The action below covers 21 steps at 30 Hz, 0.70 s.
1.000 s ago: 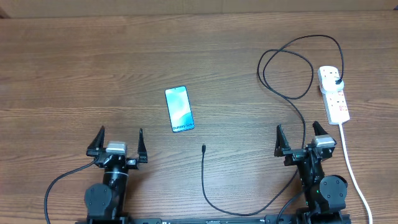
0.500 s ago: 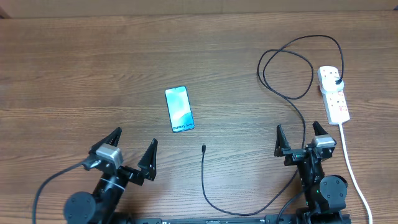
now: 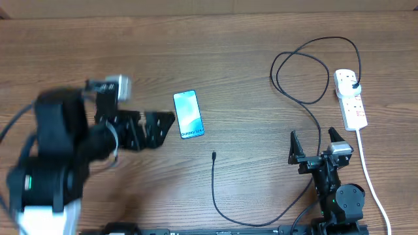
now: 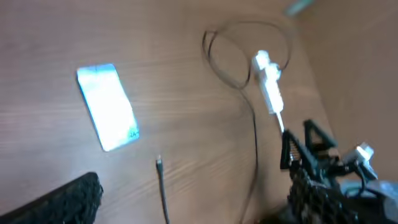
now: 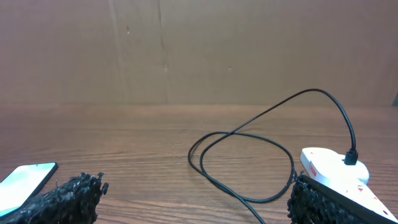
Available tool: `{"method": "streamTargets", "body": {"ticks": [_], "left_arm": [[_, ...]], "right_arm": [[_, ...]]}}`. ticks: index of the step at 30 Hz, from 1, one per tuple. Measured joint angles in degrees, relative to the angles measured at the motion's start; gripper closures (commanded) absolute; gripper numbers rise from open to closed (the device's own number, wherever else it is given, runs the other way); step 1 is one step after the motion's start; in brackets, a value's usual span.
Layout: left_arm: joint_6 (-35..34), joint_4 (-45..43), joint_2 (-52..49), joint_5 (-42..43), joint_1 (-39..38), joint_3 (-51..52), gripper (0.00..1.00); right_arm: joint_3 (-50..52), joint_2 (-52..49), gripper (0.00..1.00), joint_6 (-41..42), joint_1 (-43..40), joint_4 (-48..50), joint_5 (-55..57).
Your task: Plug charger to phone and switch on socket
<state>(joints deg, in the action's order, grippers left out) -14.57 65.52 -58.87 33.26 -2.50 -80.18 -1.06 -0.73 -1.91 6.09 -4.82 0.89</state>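
Left gripper (image 3: 151,128): jaws spread wide, nothing held. The arm is raised over the left part of the wooden table (image 3: 261,39) with its fingers pointing right at the phone (image 3: 188,115). Only the arm is blurred in the overhead view, and it is not touching the phone. The left wrist view shows both fingers, cut off at the lower corners. Right gripper (image 3: 314,142): jaws wide, empty, level, pointing forward at the near right edge. Phone: flat, face up, screen lit, left of centre. Charger (image 3: 213,189): the connector tip lies free on the table, near the phone's lower right corner but apart from it. Its cable passes partly hidden behind the right arm, then loops. Socket (image 3: 353,108): the far-end outlet holds the charger's white plug (image 3: 354,85); switch positions are too small to read. A white cord (image 3: 371,179) leaves its near end.
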Motion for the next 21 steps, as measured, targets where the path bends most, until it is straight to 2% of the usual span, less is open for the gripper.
{"method": "streamTargets", "body": {"ticks": [4, 10, 15, 21], "left_arm": [[0.1, 8.9, -11.9, 1.2, 0.0, -4.8, 0.00], [0.1, 15.5, -25.2, 1.2, 0.0, -4.8, 0.00], [0.1, 15.6, -34.4, 0.5, -0.6, -4.8, 0.00], [-1.5, 13.0, -42.3, -4.2, -5.6, -4.8, 0.00]], "right_arm": [[0.0, 0.0, 0.00, 0.0, 0.0, 0.0, 0.0], [0.0, 0.0, 0.00, 0.0, 0.0, 0.0, 0.0], [0.0, 0.0, 0.00, 0.0, 0.0, 0.0, 0.0], [0.0, 0.0, 0.00, 0.0, 0.0, 0.0, 0.0]]}}
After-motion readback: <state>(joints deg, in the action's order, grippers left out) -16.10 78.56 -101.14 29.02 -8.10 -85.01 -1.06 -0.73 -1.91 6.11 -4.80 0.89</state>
